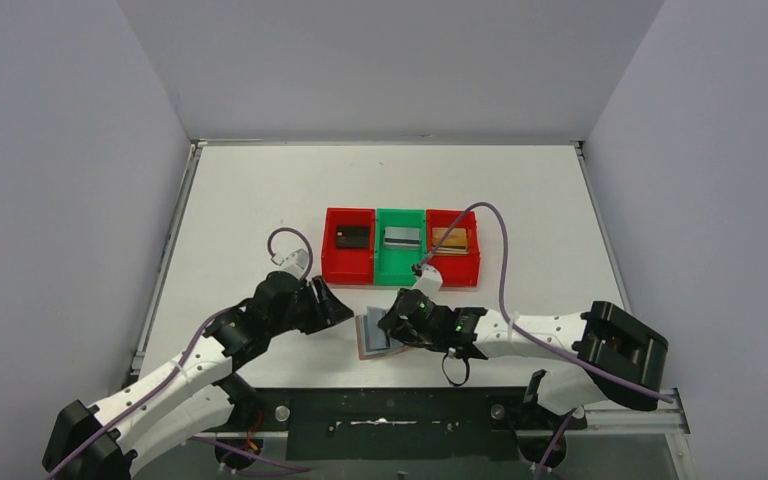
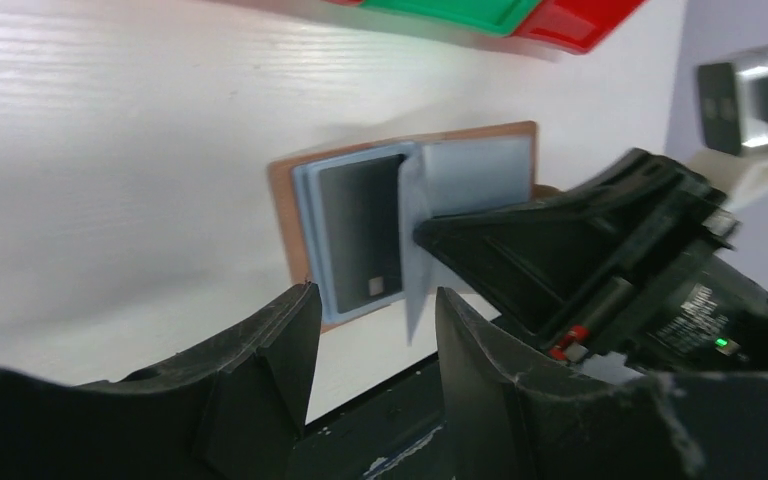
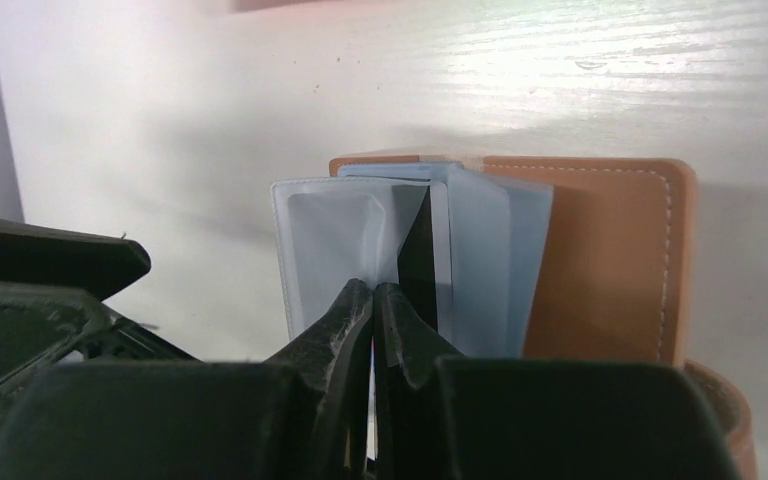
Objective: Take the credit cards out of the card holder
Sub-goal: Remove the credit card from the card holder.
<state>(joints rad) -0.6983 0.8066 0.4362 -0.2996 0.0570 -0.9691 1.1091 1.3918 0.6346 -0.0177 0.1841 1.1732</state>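
Observation:
The card holder [image 1: 372, 336] lies open on the table near the front edge, tan leather [image 3: 610, 260] outside and grey-blue leaves inside. A dark grey card [image 2: 360, 235] sits flat in its left pocket. My right gripper [image 3: 372, 287] is shut on a thin light blue-grey inner leaf [image 2: 415, 250] and holds it on edge; a black card edge [image 3: 418, 260] shows just beside the fingertips. My left gripper [image 2: 375, 300] stands open at the holder's near-left edge, with nothing between its fingers. In the top view the right gripper [image 1: 392, 325] covers part of the holder, and the left gripper [image 1: 338, 310] is close beside it.
Three bins stand in a row behind the holder: a red bin [image 1: 349, 262] with a black card [image 1: 352, 236], a green bin [image 1: 401, 264] with a silver card [image 1: 401, 237], and a red bin [image 1: 454, 266] with a gold card [image 1: 450, 238]. The table's front edge [image 2: 400, 390] is close.

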